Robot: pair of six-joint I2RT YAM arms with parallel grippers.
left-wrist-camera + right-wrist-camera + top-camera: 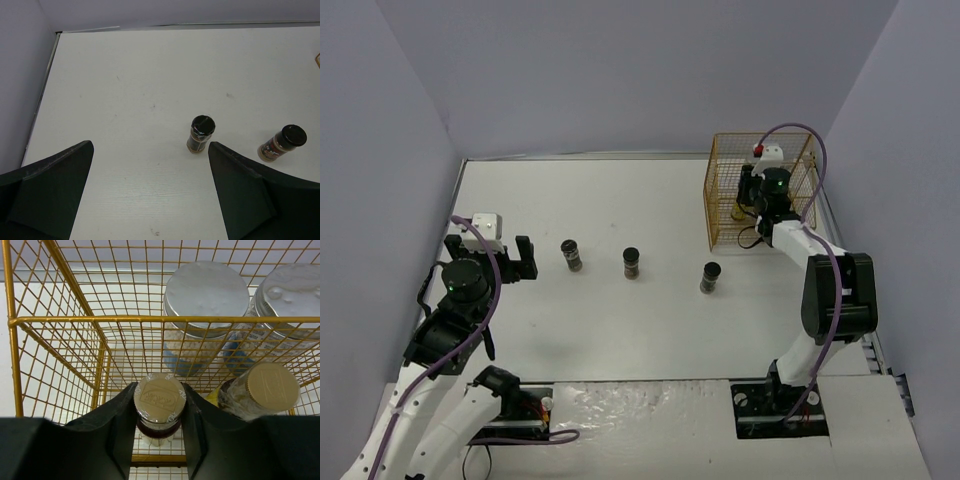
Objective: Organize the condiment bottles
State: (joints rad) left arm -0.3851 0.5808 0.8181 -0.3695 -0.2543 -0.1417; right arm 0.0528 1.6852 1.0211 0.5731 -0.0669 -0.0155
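White worktop [620, 330], lavender walls. Yellow wire rack [718, 200] sits at the far right. Right fingers [120, 430] are inside the rack, clenched on a slim tan-capped bottle [160, 399]. Second slim bottle [260, 390] is just to its right, tilted. Farther in, side by side: left grey-lidded jar [206, 295], right grey-lidded jar [292, 290]. Across mid-worktop, spaced in a row: left dark jar [571, 254], middle dark jar [632, 262], right dark jar [710, 277]. Left fingers [55, 190] are spread, holding nothing, near the left side.

Three short jars [571, 255] [632, 263] [710, 277] line the table [620, 200] left of the wire rack [720, 190], which holds two wide jars [207, 290] [295, 290] behind two slim bottles [160, 399] [267, 385].
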